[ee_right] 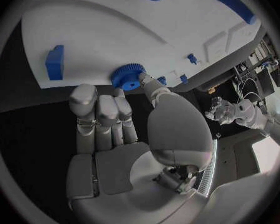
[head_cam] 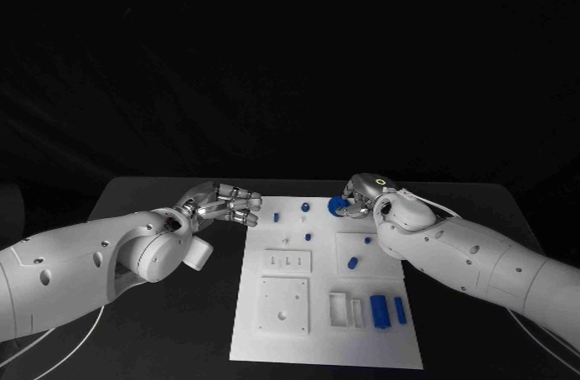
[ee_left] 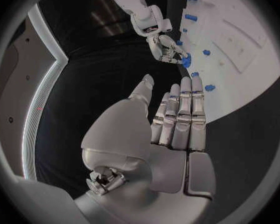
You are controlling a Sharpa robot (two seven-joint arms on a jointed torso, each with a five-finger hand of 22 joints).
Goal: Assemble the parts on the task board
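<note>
In the head view we see the task board (head_cam: 281, 334) lying in the lower centre of the frame, on the black table (head_cam: 157, 330). The right hand (head_cam: 363, 197) sits at the upper right corner of the board, where it holds a blue gear (head_cam: 339, 205) pinched between its thumb and a finger; in the right wrist view the toothed rim of the gear (ee_right: 125, 76) shows at the tip of the thumb, at the board's edge, while the other fingers (ee_right: 97, 115) lie side by side, curled over the dark table. The left hand (head_cam: 222, 203) is at the left of the board's upper edge, over the table and apart from the board; it holds nothing, and in the left wrist view its fingers (ee_left: 184, 115) extend together toward the board with the thumb set off to one side. We note further blue parts on the board in the head view: a small piece (head_cam: 307, 205) just left of the gear, an oval piece (head_cam: 352, 262) at centre right, and two upright blue bars (head_cam: 378, 309) in the lower right, beside a white rectangular recess (head_cam: 339, 308). A square white plate (head_cam: 285, 305) lies in the lower left of the board.
</note>
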